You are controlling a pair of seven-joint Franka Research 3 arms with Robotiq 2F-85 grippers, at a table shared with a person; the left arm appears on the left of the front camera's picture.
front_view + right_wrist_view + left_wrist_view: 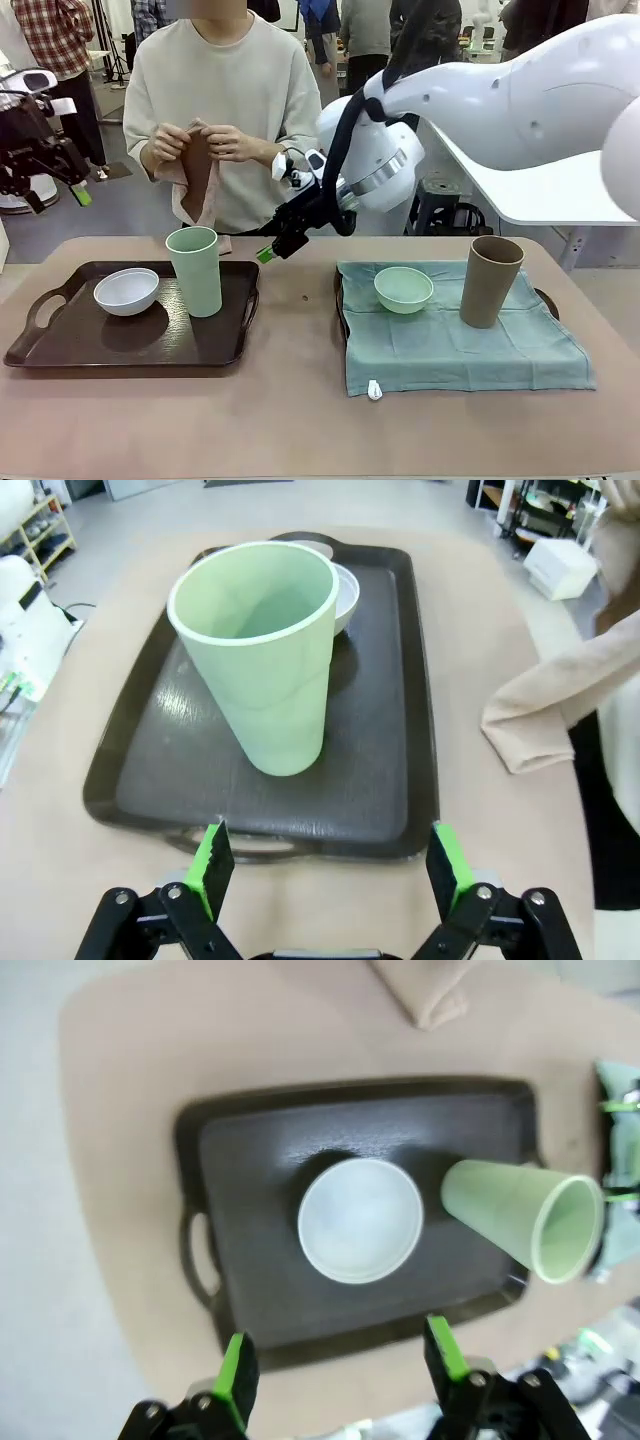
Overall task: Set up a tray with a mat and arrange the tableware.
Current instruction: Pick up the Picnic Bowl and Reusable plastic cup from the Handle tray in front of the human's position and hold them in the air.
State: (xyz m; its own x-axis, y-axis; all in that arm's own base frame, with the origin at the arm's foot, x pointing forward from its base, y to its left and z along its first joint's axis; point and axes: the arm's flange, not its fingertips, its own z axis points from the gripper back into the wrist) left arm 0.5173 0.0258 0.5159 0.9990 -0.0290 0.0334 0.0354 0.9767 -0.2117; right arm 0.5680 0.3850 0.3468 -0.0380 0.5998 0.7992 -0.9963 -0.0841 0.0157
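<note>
A dark tray [60,350] on the left holds the small white bowl [126,291] and the upright pale-green tumbler [195,270]. On the right, a second tray [545,298] is covered by a teal mat [450,350], on which stand the mint-green bowl [403,288] and the tan-brown tumbler [490,281]. My right gripper [268,252] hovers open just right of the left tray, facing the tumbler [265,650], its fingers [212,860] apart and holding nothing. My left gripper [57,197] hangs open high at the far left, above the white bowl [360,1220] and the tumbler [520,1220].
Across the table a person holds a tan cloth [195,165] in both hands, and its end hangs toward the table's far edge [540,720]. The brown tabletop [300,420] lies bare in front of both trays. My right arm spans the middle above the table.
</note>
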